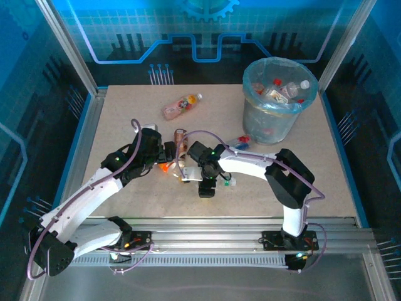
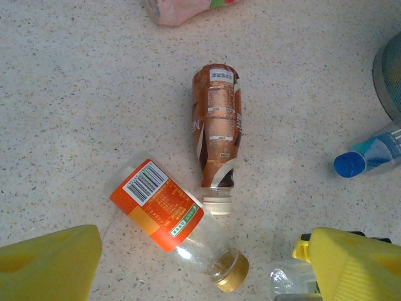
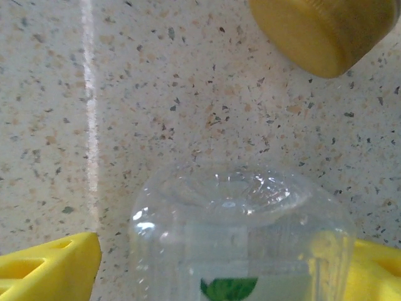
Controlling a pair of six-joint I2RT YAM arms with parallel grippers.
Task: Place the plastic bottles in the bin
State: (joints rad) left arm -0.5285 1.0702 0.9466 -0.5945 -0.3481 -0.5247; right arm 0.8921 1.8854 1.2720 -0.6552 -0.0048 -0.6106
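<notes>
Several plastic bottles already lie in the bin; about five are left on the tabletop. The right jaws stand open around a clear bottle, one side not touching it. The left jaws are open, with an orange-labelled bottle lying on the table below them, a brown bottle just ahead, and a pink one farther ahead, cut off. The count inside the bin's bag is unclear.

Arms bent inward; left tool, right tool spread wide.
</notes>
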